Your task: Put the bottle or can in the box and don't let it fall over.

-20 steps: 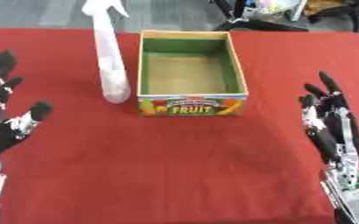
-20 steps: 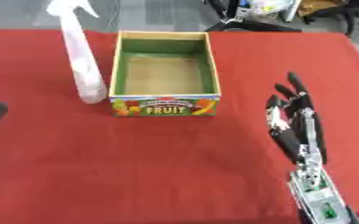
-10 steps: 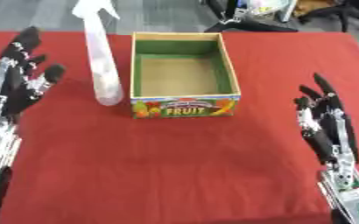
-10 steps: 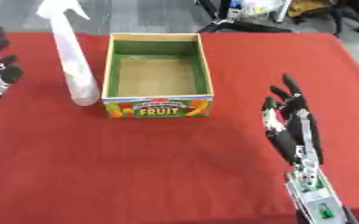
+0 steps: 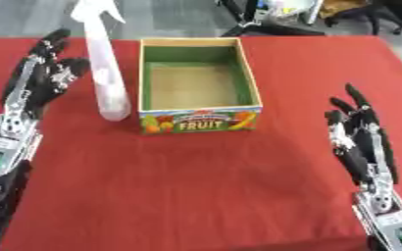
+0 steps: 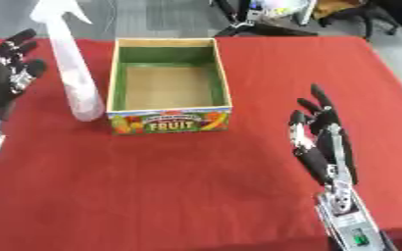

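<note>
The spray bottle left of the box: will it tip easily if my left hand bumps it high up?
Probably yes. The spray bottle is tall and narrow on a small base, so a nudge near its trigger head would likely topple it. It looks like translucent plastic, so perhaps light. The open left hand should likely close around its lower body.

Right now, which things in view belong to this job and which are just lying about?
For the job: spray bottle, upright left of the box; fruit box, nothing inside; left hand, open beside the bottle.

Not in the job: right hand, idle and open; red tablecloth; dark clutter beyond the table.
</note>
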